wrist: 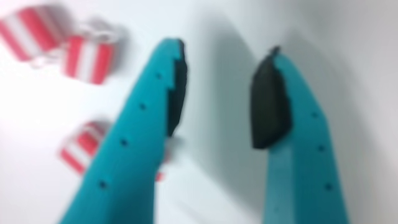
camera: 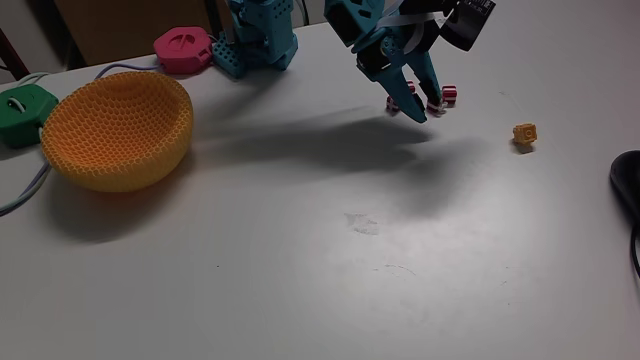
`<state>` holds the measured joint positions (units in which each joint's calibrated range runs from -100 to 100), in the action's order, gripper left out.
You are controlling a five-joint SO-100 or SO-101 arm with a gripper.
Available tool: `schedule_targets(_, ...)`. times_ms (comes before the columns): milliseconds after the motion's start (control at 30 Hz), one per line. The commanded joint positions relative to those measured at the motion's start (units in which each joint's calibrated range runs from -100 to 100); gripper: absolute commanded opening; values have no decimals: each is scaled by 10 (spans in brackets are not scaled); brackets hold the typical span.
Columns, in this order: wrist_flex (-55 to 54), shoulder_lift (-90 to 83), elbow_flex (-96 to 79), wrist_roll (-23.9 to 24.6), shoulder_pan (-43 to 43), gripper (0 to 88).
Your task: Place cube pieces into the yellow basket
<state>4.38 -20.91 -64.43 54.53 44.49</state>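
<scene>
- Teal gripper (camera: 418,108) spread open with nothing between the black pads (wrist: 268,102), tips down among the striped cubes (camera: 449,95) by the tabletop's far edge (blurred in the wrist view).
- Yellow-orange cube (camera: 525,134) apart, toward the right edge.
- Yellow basket (camera: 118,130) upright, mouth up, near the far left corner.

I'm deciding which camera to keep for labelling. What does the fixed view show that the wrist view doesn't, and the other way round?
The fixed view alone shows the large orange-yellow honeycomb-patterned basket, the small plain yellow-orange cube, the pink and green plastic gadgets and the arm's teal base. The wrist view alone shows the empty gap between the black pads. Both show the open teal tool, the small red-and-white striped cubes and the white table.
</scene>
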Motion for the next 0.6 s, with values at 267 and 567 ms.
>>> schedule_targets(267,211,-146,-42,60,79,254)
schedule_targets(567,228,-175,-73,64,80,260)
